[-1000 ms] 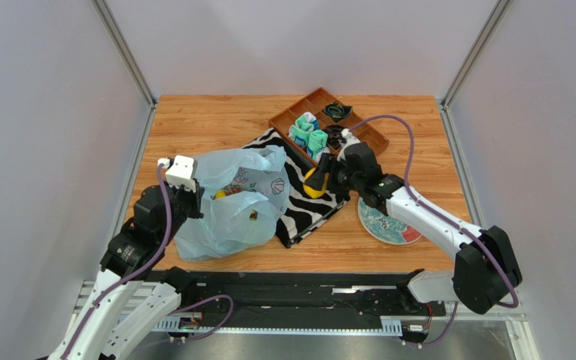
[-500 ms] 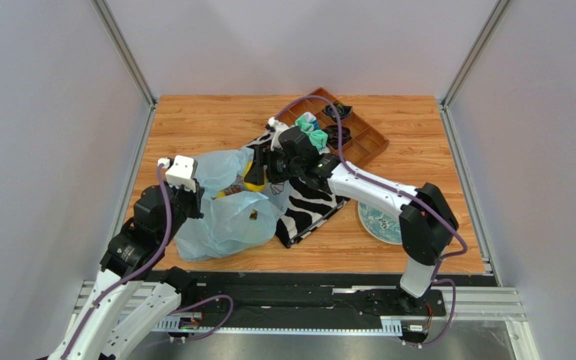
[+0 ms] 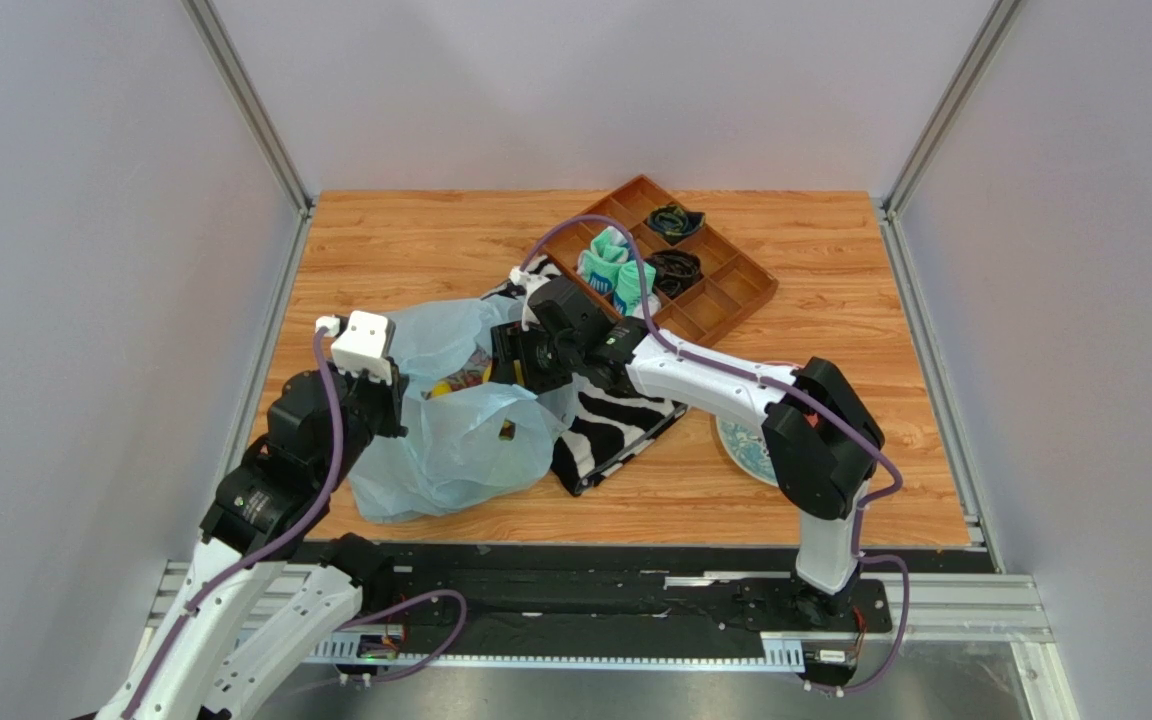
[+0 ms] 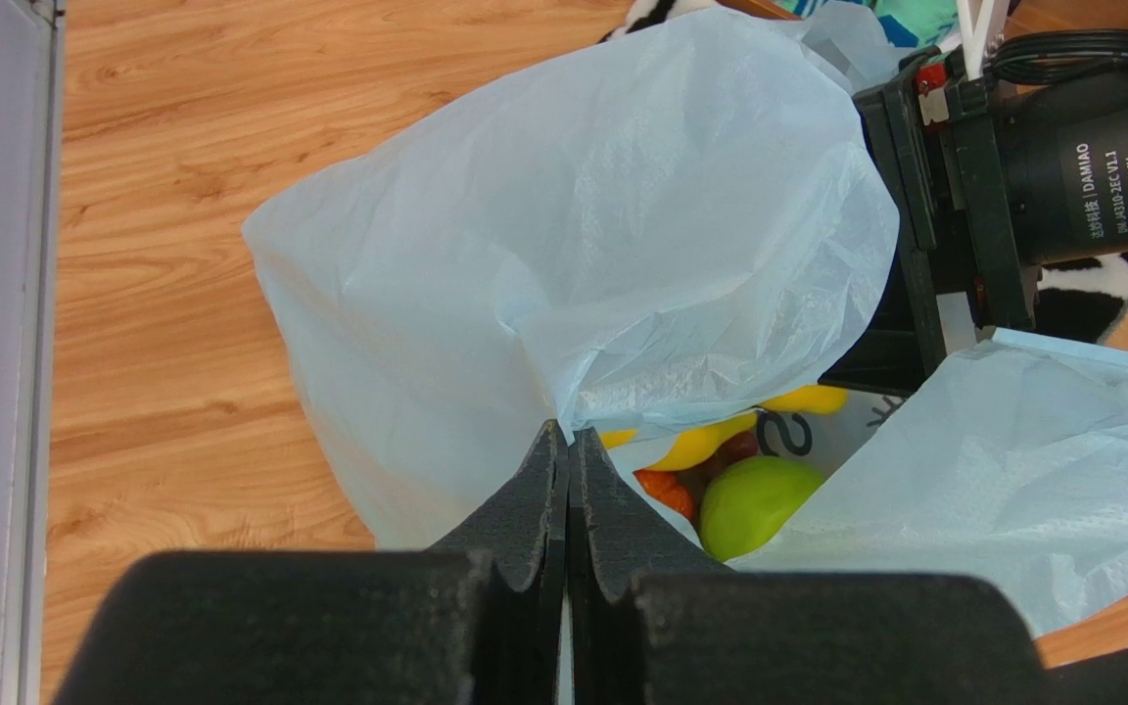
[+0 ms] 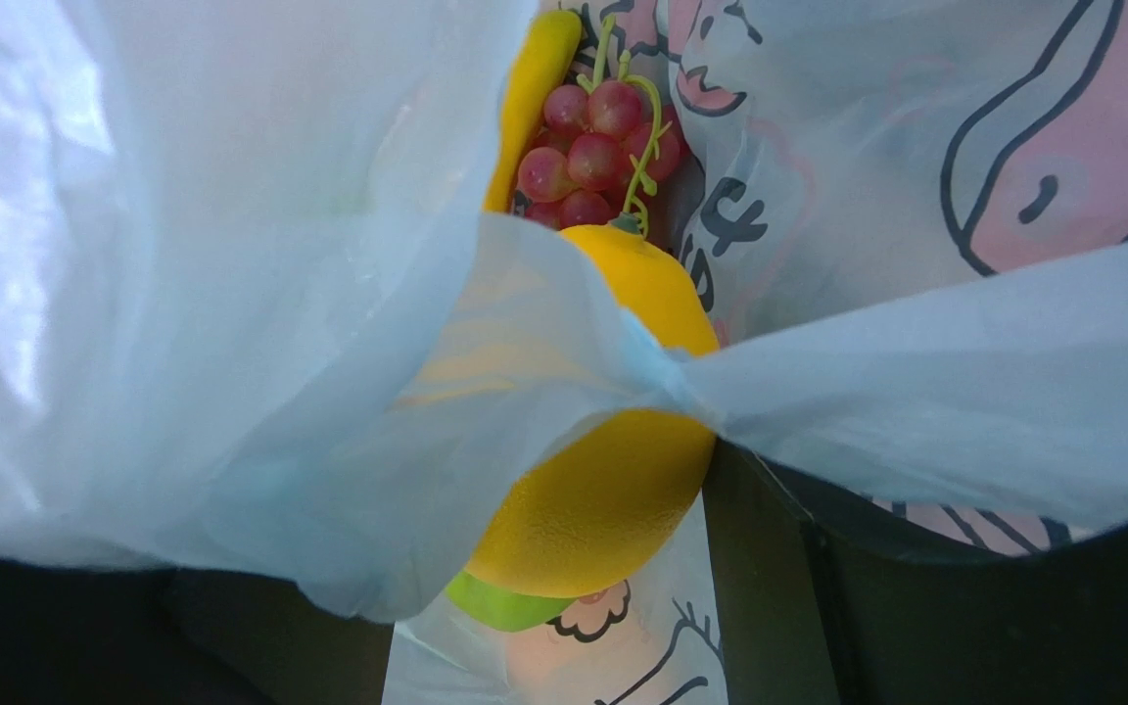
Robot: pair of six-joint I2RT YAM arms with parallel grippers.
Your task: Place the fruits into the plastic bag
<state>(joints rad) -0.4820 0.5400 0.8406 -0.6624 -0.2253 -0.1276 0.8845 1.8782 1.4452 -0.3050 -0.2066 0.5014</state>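
Note:
The light-blue plastic bag (image 3: pixel 455 435) lies at the table's left, its mouth held open. My left gripper (image 3: pixel 387 393) is shut on the bag's rim (image 4: pixel 567 438). My right gripper (image 3: pixel 515 360) reaches into the bag's mouth and is shut on the yellow lemon (image 5: pixel 607 470); bag film covers its left finger. Inside the bag lie the red-purple grape bunch (image 5: pixel 592 147), the yellow banana (image 5: pixel 533 88) and the green apple (image 4: pixel 747 503). The lemon is partly hidden in the top view. The dark green round fruit is not in view.
The zebra-striped cloth (image 3: pixel 620 413) lies right of the bag, under my right arm. A brown compartment tray (image 3: pixel 725 293) with teal-and-white socks (image 3: pixel 612 278) stands at the back. A patterned plate (image 3: pixel 740 450) lies partly under the right arm.
My right gripper has carried the lemon leftward from above the zebra cloth into the bag's mouth. The left gripper has kept its hold on the rim.

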